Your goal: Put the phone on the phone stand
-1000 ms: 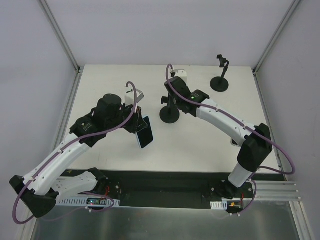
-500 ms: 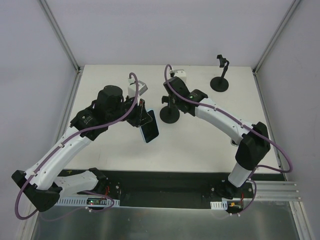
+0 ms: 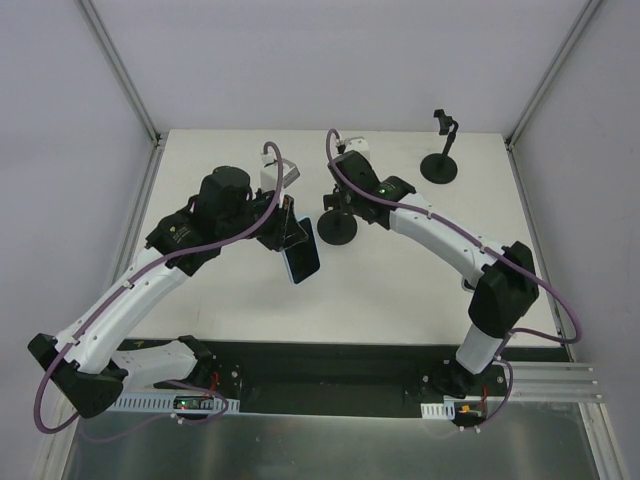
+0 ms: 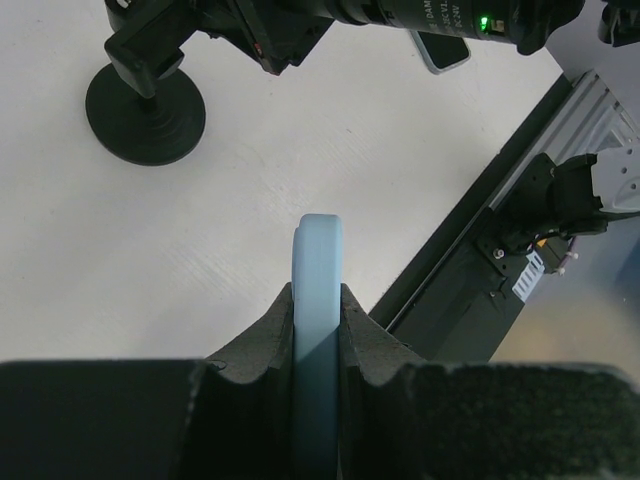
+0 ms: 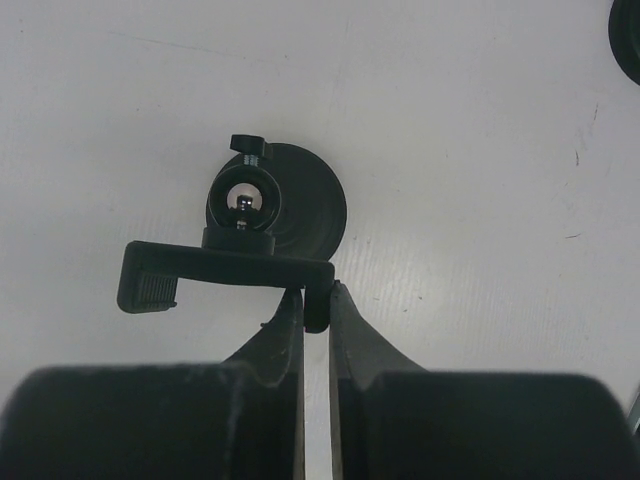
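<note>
My left gripper (image 3: 287, 228) is shut on a light blue phone (image 3: 300, 258) and holds it above the table, just left of the black phone stand (image 3: 339, 226). In the left wrist view the phone (image 4: 318, 300) stands edge-on between my fingers, with the stand's round base (image 4: 146, 112) at the upper left. My right gripper (image 5: 316, 305) is shut on the end of the stand's clamp bracket (image 5: 222, 272), above its round base (image 5: 300, 200). In the top view the right gripper (image 3: 337, 200) sits over the stand.
A second black phone stand (image 3: 441, 152) is at the back right of the table. A small phone-like object (image 4: 442, 48) lies by the right arm in the left wrist view. White walls enclose the table (image 3: 400, 290); a black rail runs along its near edge.
My left arm has carried the phone right and back, closer to the stand. The right gripper has closed on the stand's bracket.
</note>
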